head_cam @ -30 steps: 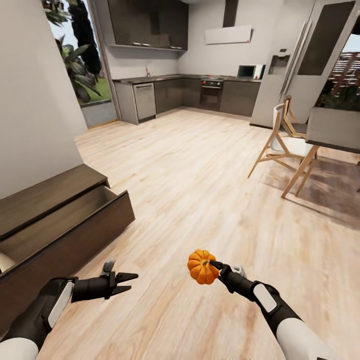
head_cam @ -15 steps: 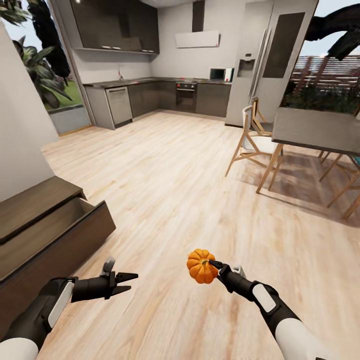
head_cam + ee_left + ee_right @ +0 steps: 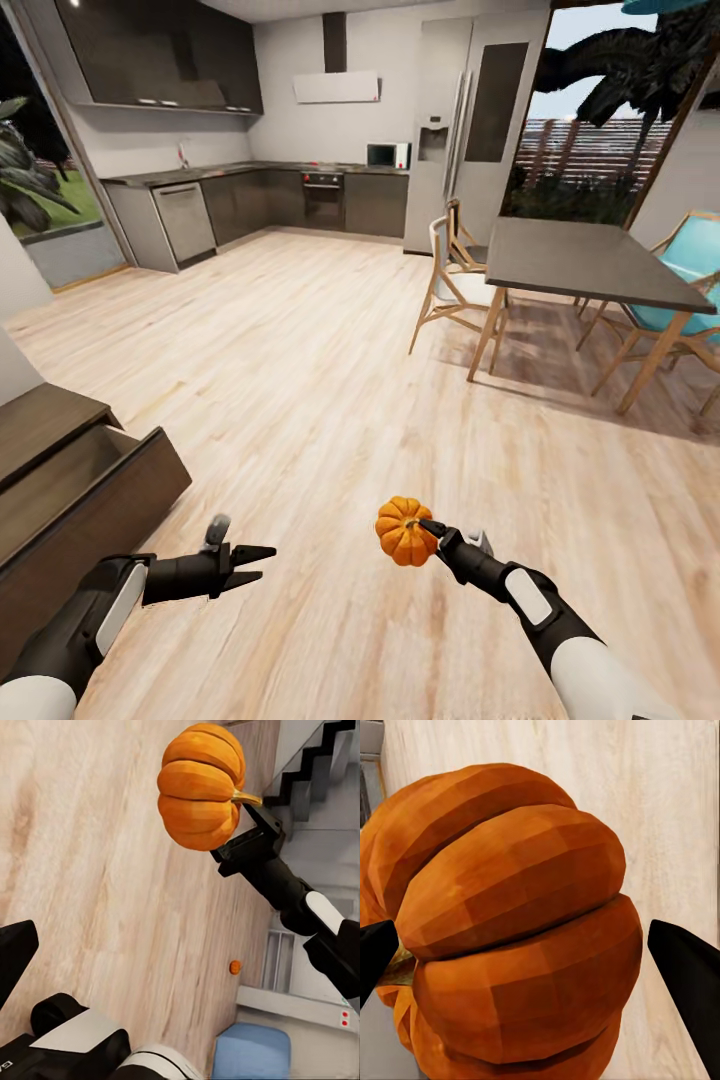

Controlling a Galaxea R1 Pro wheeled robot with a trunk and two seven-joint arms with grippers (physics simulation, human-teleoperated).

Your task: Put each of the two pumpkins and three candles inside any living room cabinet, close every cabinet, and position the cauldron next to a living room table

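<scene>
Pumpkin-stowing step, by the look of it: one pumpkin (image 3: 402,533) is gripped around its body in the right hand (image 3: 432,529), left hand (image 3: 255,563) released. Next, a turn toward the open cabinet (image 3: 95,490) drawer is probably needed.

No readable text, label, brand, number or sign stands on anything in these views.

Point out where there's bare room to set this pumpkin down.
The open drawer of the cabinet beside the left claw looks bare in the part visible. The dining table top is also free. Wood floor lies open between them. Chairs crowd the table's edges.
</scene>
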